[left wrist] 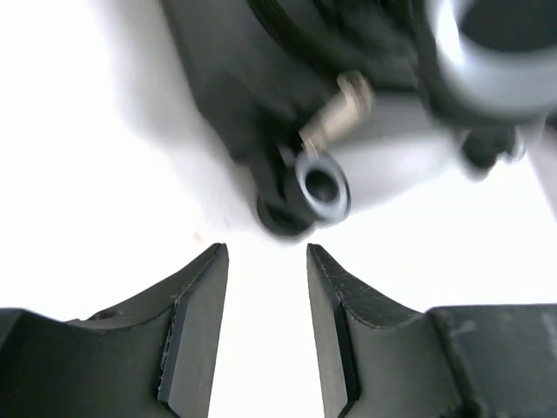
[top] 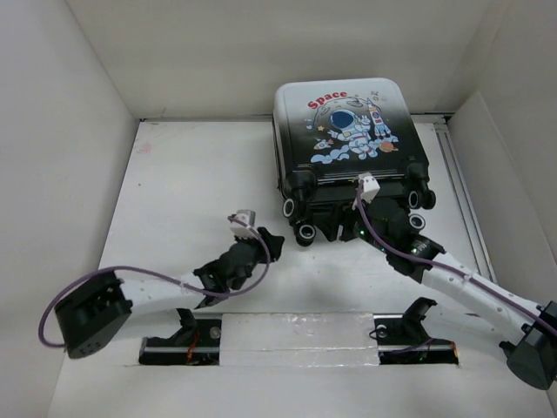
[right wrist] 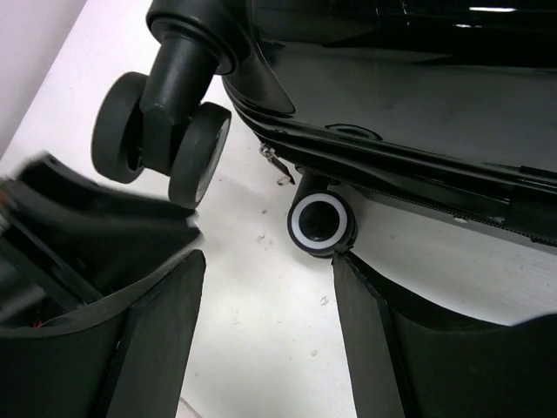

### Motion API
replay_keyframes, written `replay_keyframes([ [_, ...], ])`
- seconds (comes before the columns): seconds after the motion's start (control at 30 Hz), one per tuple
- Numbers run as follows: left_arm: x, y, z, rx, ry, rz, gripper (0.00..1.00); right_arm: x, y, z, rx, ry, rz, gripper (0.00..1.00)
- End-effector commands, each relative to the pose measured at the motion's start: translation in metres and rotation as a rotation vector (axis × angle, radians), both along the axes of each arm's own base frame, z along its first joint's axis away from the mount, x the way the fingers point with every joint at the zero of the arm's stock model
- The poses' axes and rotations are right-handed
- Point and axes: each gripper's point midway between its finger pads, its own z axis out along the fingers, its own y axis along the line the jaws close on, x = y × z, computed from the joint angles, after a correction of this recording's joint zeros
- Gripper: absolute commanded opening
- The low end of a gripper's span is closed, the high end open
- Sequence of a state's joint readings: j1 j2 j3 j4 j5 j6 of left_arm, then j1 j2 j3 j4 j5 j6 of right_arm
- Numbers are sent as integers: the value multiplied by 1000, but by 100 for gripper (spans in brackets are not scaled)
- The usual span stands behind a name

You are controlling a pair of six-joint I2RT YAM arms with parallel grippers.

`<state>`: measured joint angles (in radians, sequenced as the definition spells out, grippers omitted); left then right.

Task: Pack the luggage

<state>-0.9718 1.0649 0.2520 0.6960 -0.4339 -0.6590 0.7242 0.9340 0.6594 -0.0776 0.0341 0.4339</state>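
White walls [top: 70,131] box in a white table [top: 191,174], and the luggage [top: 344,122] lies flat at the far right of it. Its astronaut print faces up and its far end sits close to the back wall. The shell looks shut from where I stand. None of the lining shows, though I can't tell whether the zip along the seam is fully run.

The case's long axis runs from that back end towards the arms, so its wheeled end is what faces them. Everything else is best placed from that end.

The right gripper [right wrist: 265,261] is right at the wheeled end, low and between the corner casters. Its fingers are spread wide with only bare table between them. A white-ringed wheel [right wrist: 322,222] sits just beyond its right fingertip, and a twin caster [right wrist: 161,139] stands off to the left of that.

The left gripper [top: 265,246] hangs off the case's near-left corner, a little apart from the shell. Its fingers are parted by a narrower gap and hold nothing, with a corner wheel [left wrist: 320,187] dead ahead of them.

I'd judge the right arm the nearer one, already at the seam side. If the case has to be opened for packing, the lift would likely start at this edge, with the left arm placed to steady the corner.
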Motion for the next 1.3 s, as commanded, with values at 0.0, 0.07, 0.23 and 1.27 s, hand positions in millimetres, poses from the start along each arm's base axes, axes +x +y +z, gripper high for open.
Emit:
replay_keyframes([
  [0.0,4,-25,30,43,-127,50,37,3,3,38,57,-79,20,67],
  [0.07,7,-44,29,97,-130,81,37,7,-3,44,64,-89,-2,67],
  [0.23,30,-64,32,95,-154,174,39,4,-5,47,77,-97,10,67],
  [1.27,61,-51,31,72,-296,329,0,13,-2,54,110,-99,-13,69],
])
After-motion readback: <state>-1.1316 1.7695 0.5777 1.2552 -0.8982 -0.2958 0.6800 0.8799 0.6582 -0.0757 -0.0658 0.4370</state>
